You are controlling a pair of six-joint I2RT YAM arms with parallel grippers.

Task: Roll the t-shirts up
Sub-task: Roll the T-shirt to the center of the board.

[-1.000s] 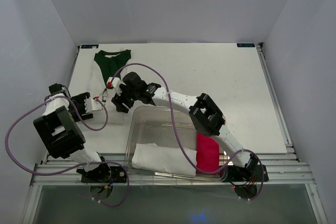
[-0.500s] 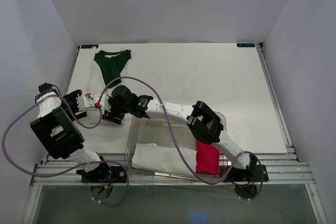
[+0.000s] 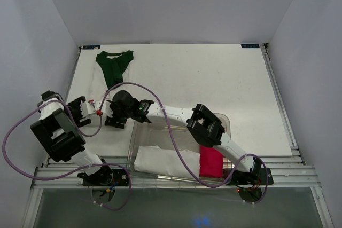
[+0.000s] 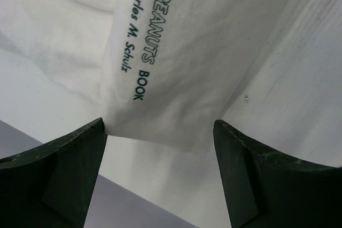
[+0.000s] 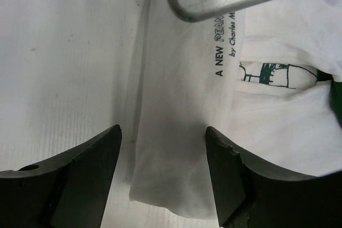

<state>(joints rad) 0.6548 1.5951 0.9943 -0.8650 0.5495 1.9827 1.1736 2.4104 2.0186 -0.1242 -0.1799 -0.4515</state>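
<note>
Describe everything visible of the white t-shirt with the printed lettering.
The white t-shirt is soft, creased cloth folded into a narrow strip, lying flat on the table. Dark print reads A NEW PEANUTS BOOK by Charles M. Schulz, beside a small line drawing. Its end lies before the open left gripper and the open right gripper. Its green collar and sleeves are at its far end.

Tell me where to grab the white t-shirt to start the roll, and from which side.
Probably best at the narrow free end of the white t-shirt, the edge nearest the arms, coming down from above. The shirt lies flat, folded into a long strip, so that end can be lifted and turned over. The left gripper and right gripper both hang open over that edge.
</note>
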